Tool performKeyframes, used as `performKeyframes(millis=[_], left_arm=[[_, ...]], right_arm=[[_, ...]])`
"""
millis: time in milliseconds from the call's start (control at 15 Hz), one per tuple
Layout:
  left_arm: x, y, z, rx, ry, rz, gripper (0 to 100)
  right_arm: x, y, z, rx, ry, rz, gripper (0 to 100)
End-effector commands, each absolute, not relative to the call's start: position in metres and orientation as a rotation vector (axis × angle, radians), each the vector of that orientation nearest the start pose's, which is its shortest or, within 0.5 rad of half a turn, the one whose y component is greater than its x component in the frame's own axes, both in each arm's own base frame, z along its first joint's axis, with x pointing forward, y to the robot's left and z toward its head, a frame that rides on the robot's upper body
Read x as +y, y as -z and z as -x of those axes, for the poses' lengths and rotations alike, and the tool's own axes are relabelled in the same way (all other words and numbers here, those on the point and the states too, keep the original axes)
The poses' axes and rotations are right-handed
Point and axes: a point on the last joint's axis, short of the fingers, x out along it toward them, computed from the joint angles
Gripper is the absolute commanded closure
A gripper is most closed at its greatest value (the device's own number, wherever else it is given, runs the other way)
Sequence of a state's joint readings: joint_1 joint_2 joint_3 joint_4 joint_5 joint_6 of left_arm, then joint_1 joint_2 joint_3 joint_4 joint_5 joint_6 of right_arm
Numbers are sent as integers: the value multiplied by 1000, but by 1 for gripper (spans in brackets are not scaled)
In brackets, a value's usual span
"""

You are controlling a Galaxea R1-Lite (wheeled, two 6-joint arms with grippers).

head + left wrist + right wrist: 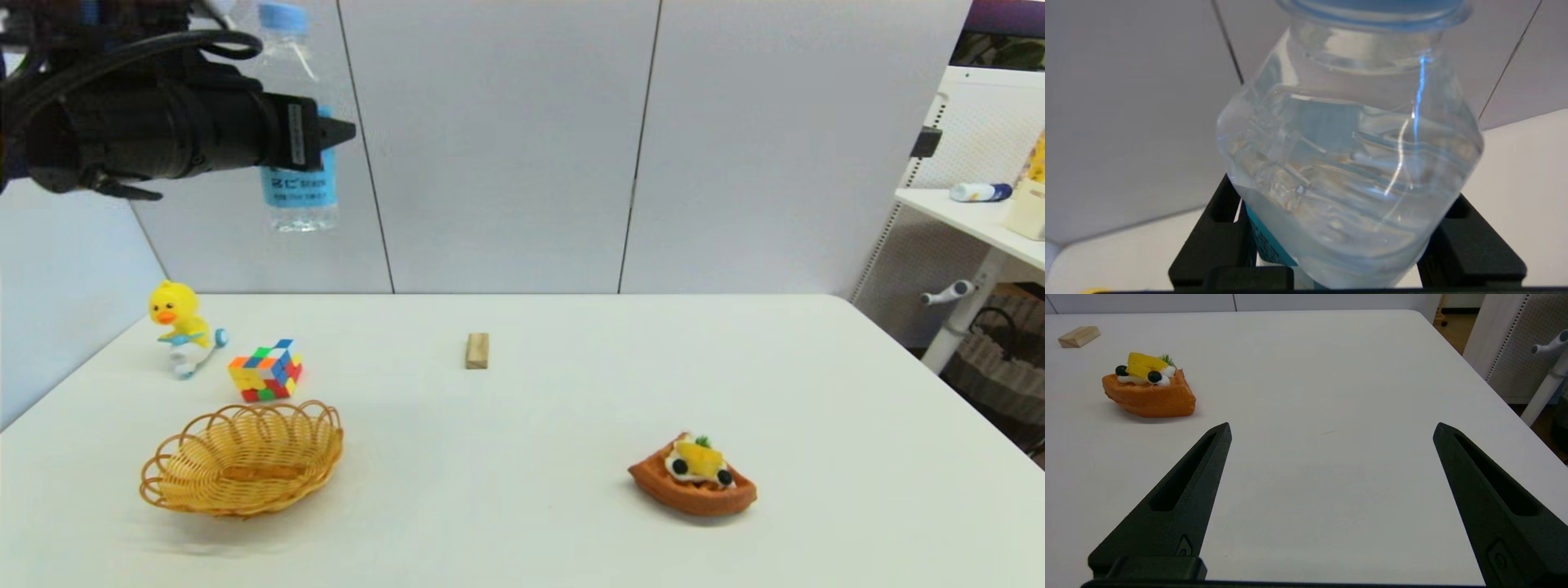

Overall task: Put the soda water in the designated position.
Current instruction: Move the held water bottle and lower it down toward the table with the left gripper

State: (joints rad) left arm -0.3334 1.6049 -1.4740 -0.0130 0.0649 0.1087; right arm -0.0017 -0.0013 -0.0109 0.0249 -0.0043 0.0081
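The soda water (pixel 298 184), a clear bottle with a light-blue cap and blue label, hangs upright high above the table's far left. My left gripper (pixel 326 135) is shut on its middle, reaching in from the left. In the left wrist view the soda water (pixel 1351 163) fills the picture between the black fingers (pixel 1216 245). My right gripper (pixel 1331 433) is open low over bare table near the right side, holding nothing; it is out of the head view.
On the table stand a wicker basket (pixel 245 459), a colour cube (pixel 266 371), a yellow duck toy (pixel 181 325), a small wooden block (pixel 478 350) and a waffle toy (pixel 692 475). A side table with a white bottle (pixel 980 192) stands at the right.
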Motion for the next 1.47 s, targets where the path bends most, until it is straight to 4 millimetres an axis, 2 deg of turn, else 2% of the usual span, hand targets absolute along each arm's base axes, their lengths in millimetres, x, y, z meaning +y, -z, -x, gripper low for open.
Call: performKeyframes(millis=[67,267,600,733,1000,1467], left_arm=[[-58,-308,-265,50,331,-56,100],[-52,-266,-271,57,425,-7,100],[-39,-191,-281,38,399,-1,100],[-35,-171,-290,14,382,-5,100],[-36,-153,-302,34,384,-4,100],[-37,-130,-308,72,403,-35,100]], right_arm=[[0,-76,24,15,6,-8,0],[0,-76,24,15,6,-8,0],[0,-76,24,15,6,-8,0],[0,-76,24,14,6,-8,0],[0,-76,24,14,6,-8,0],[0,-76,24,15,6,-8,0]])
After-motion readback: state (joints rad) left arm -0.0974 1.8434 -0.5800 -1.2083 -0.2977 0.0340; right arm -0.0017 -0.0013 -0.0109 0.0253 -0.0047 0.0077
